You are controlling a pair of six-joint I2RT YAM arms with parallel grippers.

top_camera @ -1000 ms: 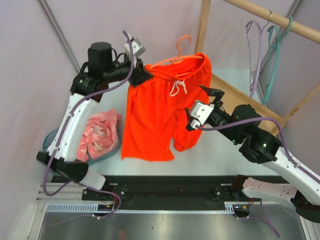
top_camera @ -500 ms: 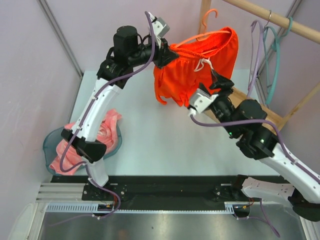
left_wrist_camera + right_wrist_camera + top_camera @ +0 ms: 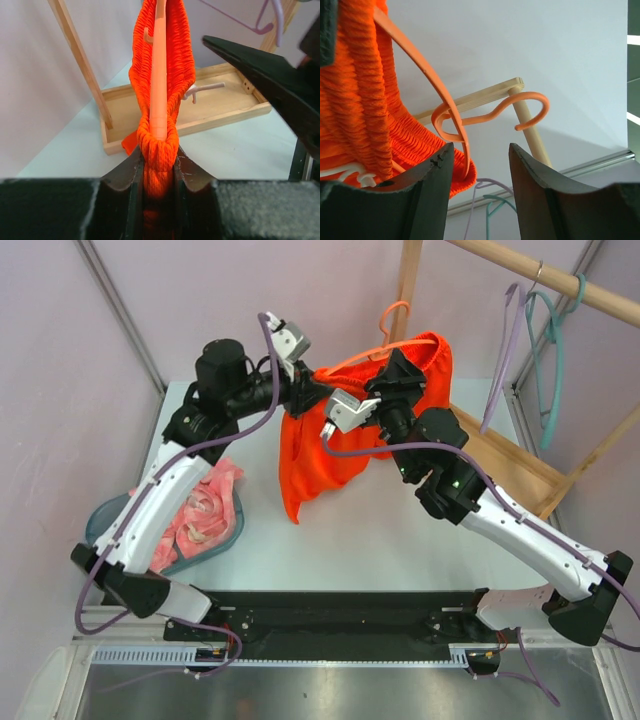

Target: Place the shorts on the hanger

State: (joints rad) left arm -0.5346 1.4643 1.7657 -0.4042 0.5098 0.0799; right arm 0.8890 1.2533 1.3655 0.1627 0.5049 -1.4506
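Observation:
The bright orange-red shorts (image 3: 320, 455) hang in the air with their elastic waistband stretched over the thin orange hanger (image 3: 386, 316). My left gripper (image 3: 303, 390) is shut on the bunched waistband (image 3: 159, 150) at one end of the hanger arm (image 3: 159, 75). My right gripper (image 3: 397, 377) is up at the hanger's neck, and its jaws stand apart. In the right wrist view the far end of the hanger arm lies between the jaws, close to the left finger (image 3: 432, 170). The hook (image 3: 532, 97) curls free above them. A white drawstring (image 3: 350, 172) shows under the waistband.
A pale pink garment (image 3: 200, 515) lies in a teal basin (image 3: 100, 520) at the left. A wooden rack stands at the back right, with a base tray (image 3: 500, 455), an upright post (image 3: 405, 285) and a top rod (image 3: 550, 280). On the rod hang a lilac hanger (image 3: 510, 340) and a teal hanger (image 3: 552, 360).
The left arm swung the shorts and hanger up to the right, then back down a little. The right gripper rose to the hanger's neck and its jaws narrowed.

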